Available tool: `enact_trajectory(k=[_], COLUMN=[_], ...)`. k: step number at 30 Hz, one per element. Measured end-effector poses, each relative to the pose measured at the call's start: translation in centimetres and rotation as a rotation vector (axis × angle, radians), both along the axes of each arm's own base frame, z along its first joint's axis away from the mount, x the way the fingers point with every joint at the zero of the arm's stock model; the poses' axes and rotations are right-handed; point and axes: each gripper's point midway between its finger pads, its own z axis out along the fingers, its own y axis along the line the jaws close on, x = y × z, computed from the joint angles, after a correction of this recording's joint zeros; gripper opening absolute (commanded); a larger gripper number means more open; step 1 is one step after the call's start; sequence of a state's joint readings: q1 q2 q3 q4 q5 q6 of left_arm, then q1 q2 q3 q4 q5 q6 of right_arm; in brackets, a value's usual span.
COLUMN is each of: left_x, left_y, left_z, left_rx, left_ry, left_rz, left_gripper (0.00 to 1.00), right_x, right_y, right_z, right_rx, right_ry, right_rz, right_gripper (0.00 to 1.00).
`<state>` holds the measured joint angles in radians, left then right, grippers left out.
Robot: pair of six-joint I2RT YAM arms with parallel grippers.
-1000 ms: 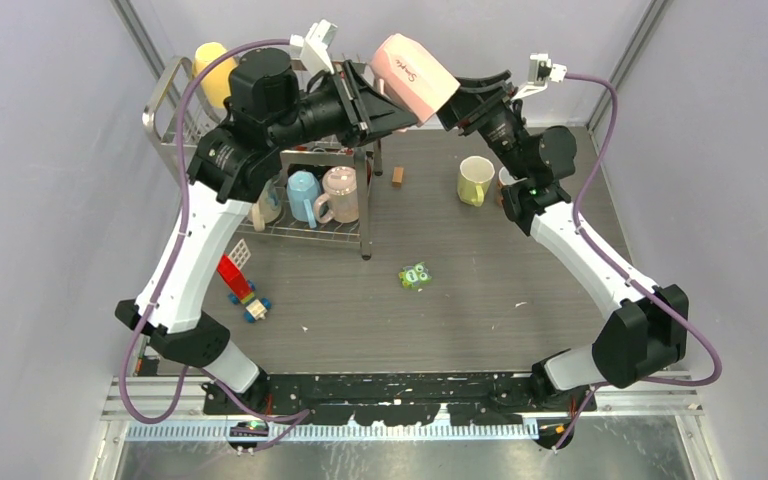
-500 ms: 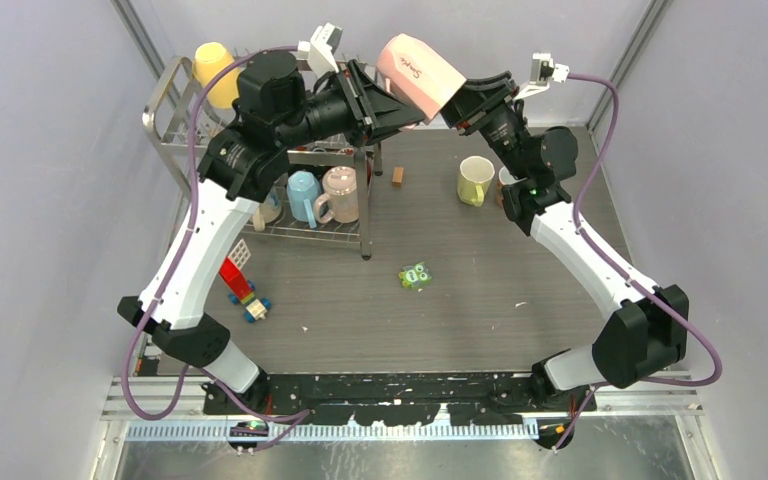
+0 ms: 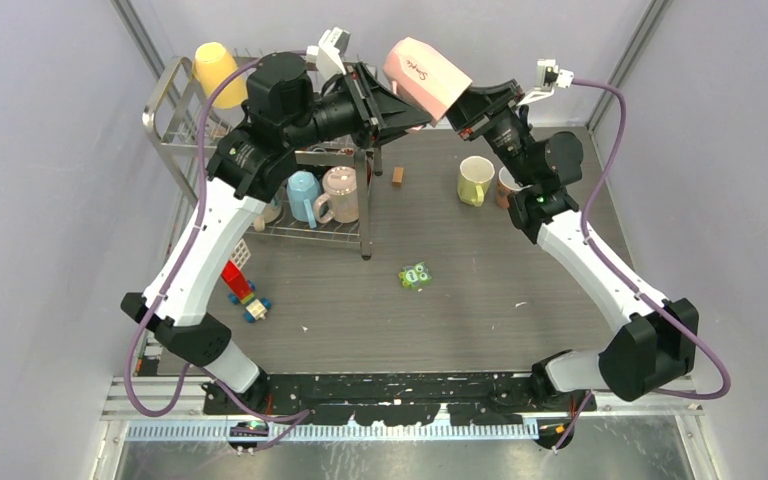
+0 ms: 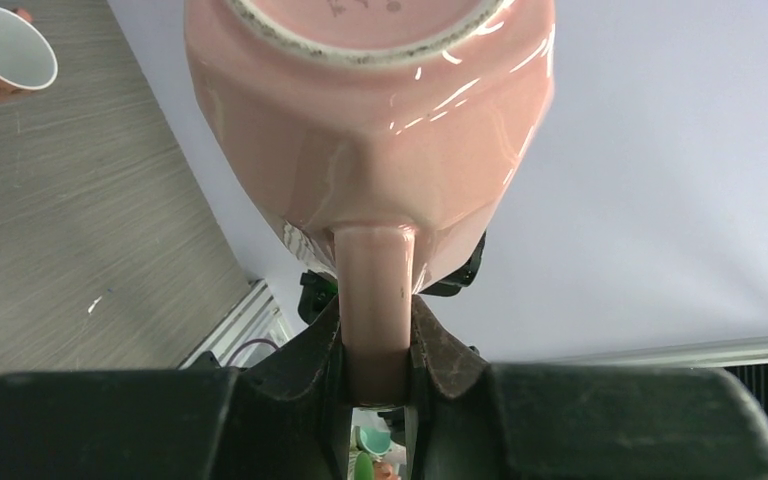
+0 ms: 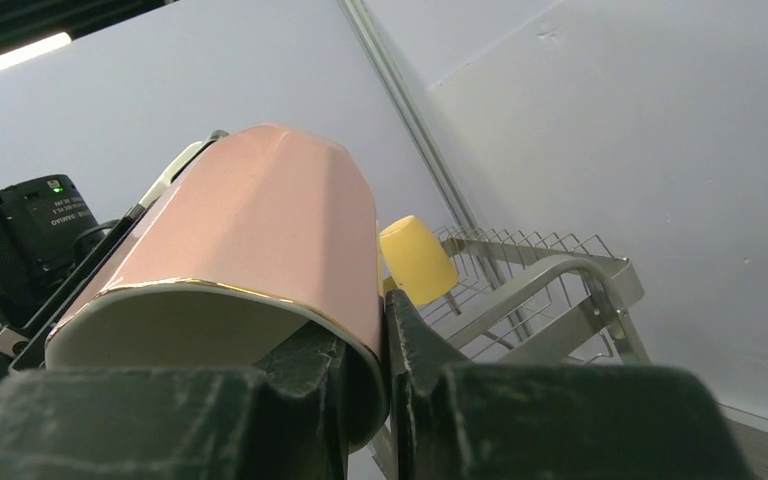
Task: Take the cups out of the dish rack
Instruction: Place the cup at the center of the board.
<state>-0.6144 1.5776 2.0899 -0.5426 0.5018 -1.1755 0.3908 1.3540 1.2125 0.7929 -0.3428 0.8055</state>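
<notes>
At top centre of the overhead view, the pink mug (image 3: 428, 75) is held aloft by 2 grippers. Its handle is clamped in the left gripper (image 4: 377, 340), and its rim is pinched in the right gripper (image 5: 365, 350). The dish rack (image 3: 149, 118) is seen at upper left, with a yellow mug (image 3: 216, 62) on it.

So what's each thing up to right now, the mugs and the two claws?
pink mug, aloft, tilted, held by both grippers
left gripper, shut on its handle
right gripper, shut on its rim
yellow mug, perched on the dish rack's top tier
light blue mug, in the rack's lower tier
lime mug, upright on the table
</notes>
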Motion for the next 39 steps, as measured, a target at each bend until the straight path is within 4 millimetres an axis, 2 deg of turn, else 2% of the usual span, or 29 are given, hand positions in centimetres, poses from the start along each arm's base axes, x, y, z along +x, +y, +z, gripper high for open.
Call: enact_trajectory(k=[6, 13, 19, 26, 29, 34, 39], left_x=[0.2, 0.5, 1.4, 2.3, 2.0, 1.3, 0.4], left_y=[-0.2, -0.1, 0.2, 1.0, 1.7, 2.7, 3.9], left_z=[-0.1, 0.2, -0.4, -2.4, -2.9, -2.6, -2.2], left_rx=[-0.002, 0.003, 0.041, 0.134, 0.17, 0.201, 0.231], left_ry=[-0.007, -0.048, -0.088, -0.104, -0.123, -0.17, -0.226], left_rz=[-0.002, 0.009, 0.057, 0.115, 0.132, 0.144, 0.157], left_gripper=[0.57, 0.82, 0.89, 0.92, 0.92, 0.93, 0.94], right_x=[0.2, 0.8, 0.9, 2.1, 2.7, 3.3, 3.1], right_y=[-0.2, -0.4, -0.8, -1.5, -1.9, -2.9, -5.2], right_z=[-1.0, -2.7, -3.6, -6.0, -7.0, -8.0, -9.1], right_rx=[-0.007, -0.016, -0.031, -0.056, -0.068, -0.087, -0.111], right_ry=[0.049, 0.13, 0.205, 0.338, 0.402, 0.492, 0.569], right_rz=[-0.011, -0.028, -0.054, -0.116, -0.154, -0.225, -0.339], right_gripper=[0.01, 0.01, 0.01, 0.01, 0.01, 0.01, 0.01])
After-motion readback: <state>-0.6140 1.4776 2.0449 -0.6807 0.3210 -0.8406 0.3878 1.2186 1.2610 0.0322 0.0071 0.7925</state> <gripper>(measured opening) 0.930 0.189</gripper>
